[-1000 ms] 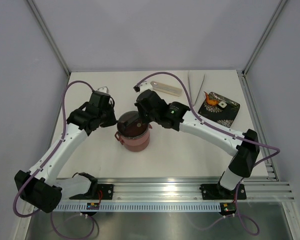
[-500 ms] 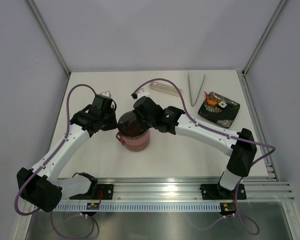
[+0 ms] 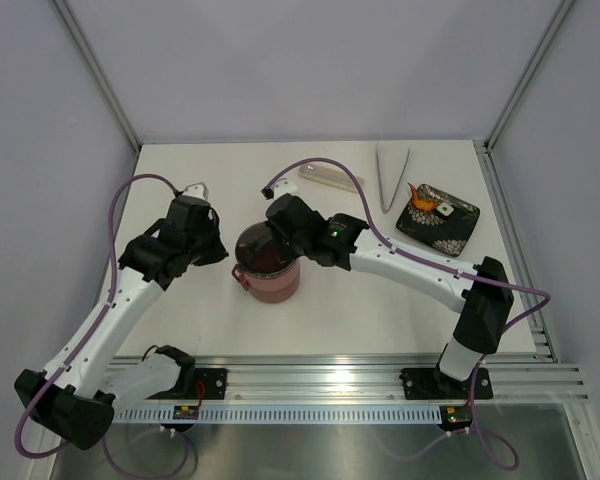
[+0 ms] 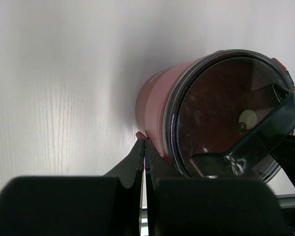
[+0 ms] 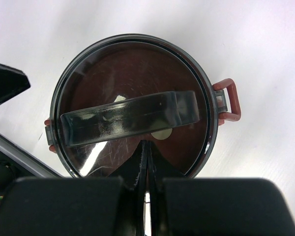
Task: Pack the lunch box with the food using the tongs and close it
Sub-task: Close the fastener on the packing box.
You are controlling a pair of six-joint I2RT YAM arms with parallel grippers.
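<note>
My overhead camera sits high behind the arm bases, looking down and forward over the whole desk (image 3: 370, 310) from far off. The left wrist camera peers along the left claw (image 4: 143, 143), close and oblique, at the lunch box (image 4: 160, 103) in the frame's right half. The right wrist camera stares straight down past the right claw (image 5: 146, 146) onto the top lid (image 5: 132, 73), very near. All three views share that lunch box.

White table (image 3: 380, 310) bears lunch box (image 3: 272, 285), tongs (image 3: 384, 200), beige case (image 3: 330, 177), patterned tray (image 3: 452, 230).
</note>
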